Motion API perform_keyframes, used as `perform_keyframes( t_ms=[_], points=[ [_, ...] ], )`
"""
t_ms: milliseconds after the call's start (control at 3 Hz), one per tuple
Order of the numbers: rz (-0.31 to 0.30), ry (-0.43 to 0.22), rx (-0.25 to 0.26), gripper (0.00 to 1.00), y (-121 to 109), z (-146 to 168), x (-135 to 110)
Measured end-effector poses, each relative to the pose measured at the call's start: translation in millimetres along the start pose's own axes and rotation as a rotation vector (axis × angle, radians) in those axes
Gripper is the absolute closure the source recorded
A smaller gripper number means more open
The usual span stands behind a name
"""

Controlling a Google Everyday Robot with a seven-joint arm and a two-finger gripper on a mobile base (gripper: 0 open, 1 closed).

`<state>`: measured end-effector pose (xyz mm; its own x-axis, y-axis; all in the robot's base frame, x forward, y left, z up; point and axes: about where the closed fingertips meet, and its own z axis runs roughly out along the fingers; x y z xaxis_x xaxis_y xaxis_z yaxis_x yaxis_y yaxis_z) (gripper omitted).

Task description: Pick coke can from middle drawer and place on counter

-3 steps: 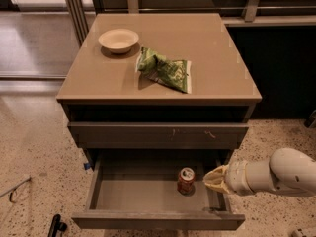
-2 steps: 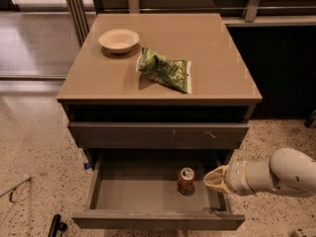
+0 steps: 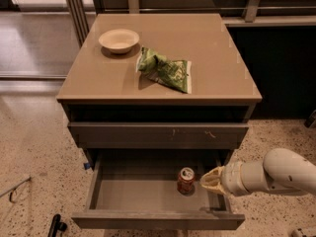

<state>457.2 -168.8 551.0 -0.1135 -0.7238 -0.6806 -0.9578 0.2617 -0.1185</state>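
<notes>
worktop: pale bowl at back left, green chip bag near centre. below, middle drawer stands pulled open. coke can upright on drawer floor, right of centre. pincer inside the drawer just right of can, pointing at it; contact unclear, open or closed: cannot tell. white arm enters from right.

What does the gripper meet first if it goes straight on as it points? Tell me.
Most likely the coke can, standing upright just left of the gripper, which sits low at the right side of the middle drawer and points left. Depth is unclear, so it might pass just beside the can.
</notes>
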Motion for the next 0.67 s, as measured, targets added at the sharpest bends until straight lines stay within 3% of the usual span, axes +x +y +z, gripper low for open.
perform_keyframes(
  t_ms=[667],
  points=[
    [-0.02, 0.017, -0.01, 0.4, -6.7, 39.1, 26.9]
  ],
)
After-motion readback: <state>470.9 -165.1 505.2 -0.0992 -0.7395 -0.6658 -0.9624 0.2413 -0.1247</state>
